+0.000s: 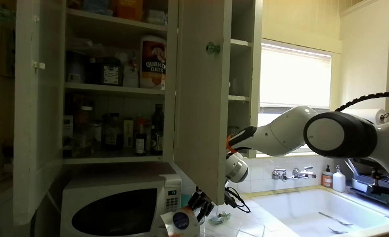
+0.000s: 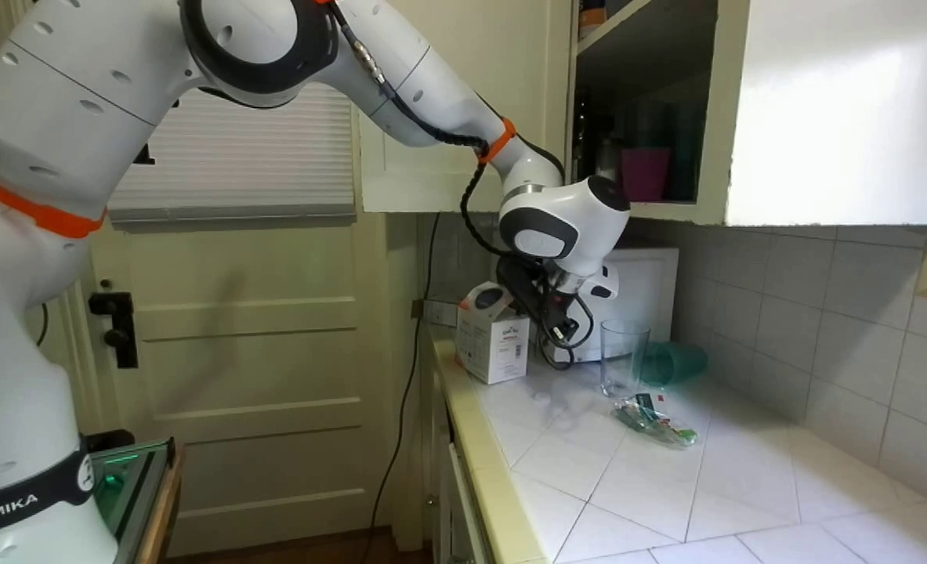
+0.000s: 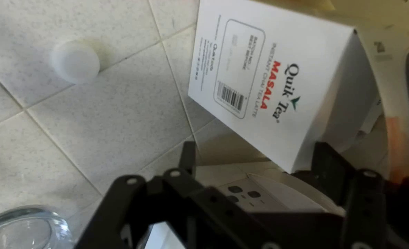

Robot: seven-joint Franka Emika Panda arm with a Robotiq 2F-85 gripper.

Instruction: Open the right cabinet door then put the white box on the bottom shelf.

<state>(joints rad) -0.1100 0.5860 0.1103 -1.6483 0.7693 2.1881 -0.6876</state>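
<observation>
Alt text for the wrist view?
White Quik Tea box at upper right; below it in frame, the black gripper, jaws open, contact unclear. Pale countertop tiles fill the left, with a round white object and, at lower left, part of a clear glass.

I have an opening to the bottom shelf (image 2: pixel 667 211) past the outswung right cabinet door (image 1: pixel 201 98). A pink container (image 2: pixel 645 174) obstructs part of that shelf; its dark depth I cannot confirm.
</observation>
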